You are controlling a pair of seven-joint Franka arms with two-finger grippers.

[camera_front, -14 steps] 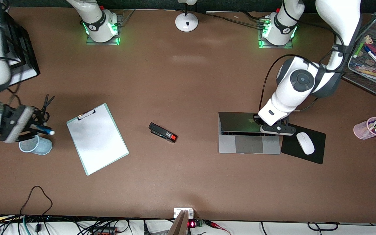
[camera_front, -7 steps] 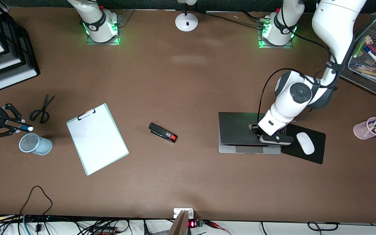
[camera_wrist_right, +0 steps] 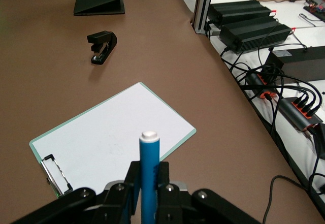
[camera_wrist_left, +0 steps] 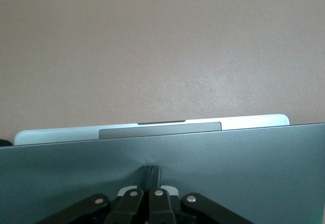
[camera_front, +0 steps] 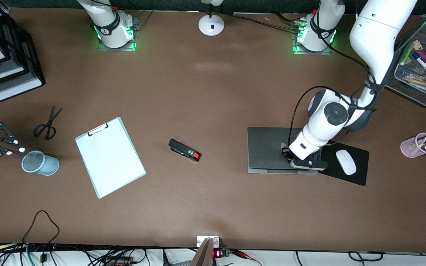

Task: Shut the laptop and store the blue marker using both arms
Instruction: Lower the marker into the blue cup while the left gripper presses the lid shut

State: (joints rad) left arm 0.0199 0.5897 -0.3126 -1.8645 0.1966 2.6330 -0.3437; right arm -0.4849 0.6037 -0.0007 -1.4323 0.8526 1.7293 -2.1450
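The silver-grey laptop [camera_front: 266, 147] lies toward the left arm's end of the table, its lid lowered almost flat onto the base. My left gripper [camera_front: 285, 154] is shut, fingertips together against the lid [camera_wrist_left: 244, 165]; a strip of the base [camera_wrist_left: 152, 130] shows past the lid's edge. My right gripper [camera_front: 4, 146] is at the right arm's end of the table, beside a blue mesh cup [camera_front: 40, 163]. It is shut on the blue marker [camera_wrist_right: 149, 168], whose white end [camera_front: 21, 149] sticks out past the fingers.
A clipboard [camera_front: 109, 157], a black stapler [camera_front: 184, 150] and scissors [camera_front: 46, 123] lie between the two grippers. A white mouse [camera_front: 346, 162] sits on a black pad [camera_front: 359, 175] beside the laptop. A pink pen cup [camera_front: 416, 146], a mesh tray [camera_front: 409, 83] and stacked paper trays [camera_front: 17, 59] stand at the ends.
The laptop lid has come down from open to nearly flat under my left gripper. My right gripper has moved with the marker toward the table's end, beside the blue cup.
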